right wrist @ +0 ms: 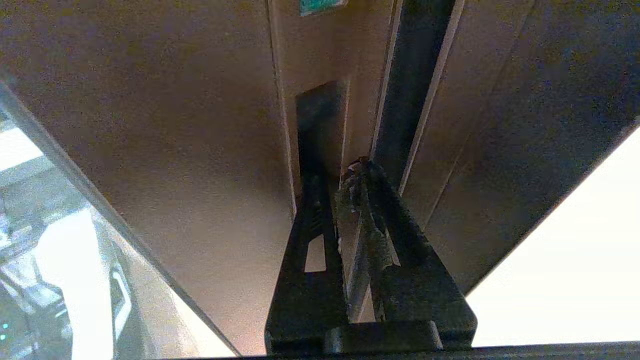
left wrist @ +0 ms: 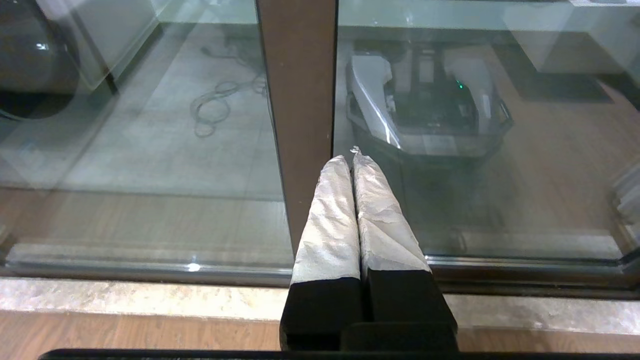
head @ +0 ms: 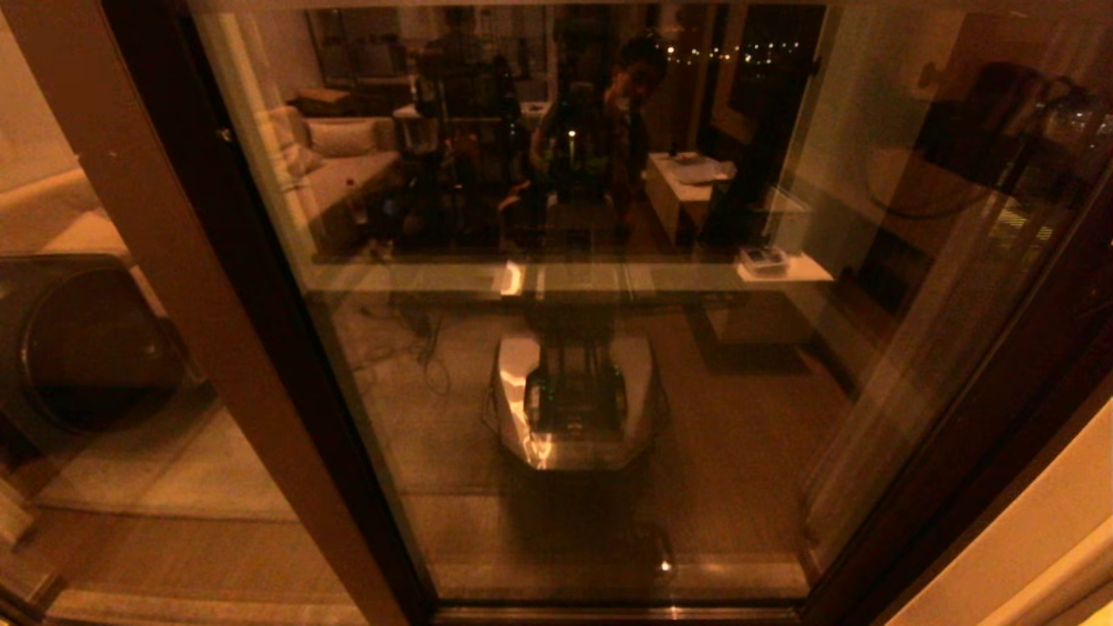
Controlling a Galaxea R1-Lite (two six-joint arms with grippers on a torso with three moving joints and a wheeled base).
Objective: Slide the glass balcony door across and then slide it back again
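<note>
Facing the glass: in the head view the glass balcony door (head: 574, 348) fills the middle, a tall pane in a dark brown frame, reaching down to the floor track (head: 609, 614).
Post: a wider, lighter brown post (head: 174, 261) stands to the left of the door, slanting across the picture.
Reflection: the pane mirrors the robot's white base (head: 574, 404) and a dim room with a sofa (head: 339, 156).
Beyond the post: a dark round object (head: 87, 348) shows through the side panel.
Arms in head view: neither gripper is visible here.
Left wrist view, left gripper (left wrist: 352, 160): its two foil-wrapped fingers (left wrist: 327, 220) are pressed flat together, holding nothing.
Left gripper place: it hangs low before the brown post (left wrist: 297, 100), above the stone sill (left wrist: 150, 300), apart from the glass.
Right wrist view, right gripper (right wrist: 340, 182): its dark fingers (right wrist: 312, 220) stand narrow, close together.
Right gripper place: it points at the door's brown stile (right wrist: 320, 60), its tips at a small dark handle (right wrist: 320, 120); whether they touch it cannot be told.
Door edge: a dark vertical strip (right wrist: 415, 75) runs just beside the handle.
</note>
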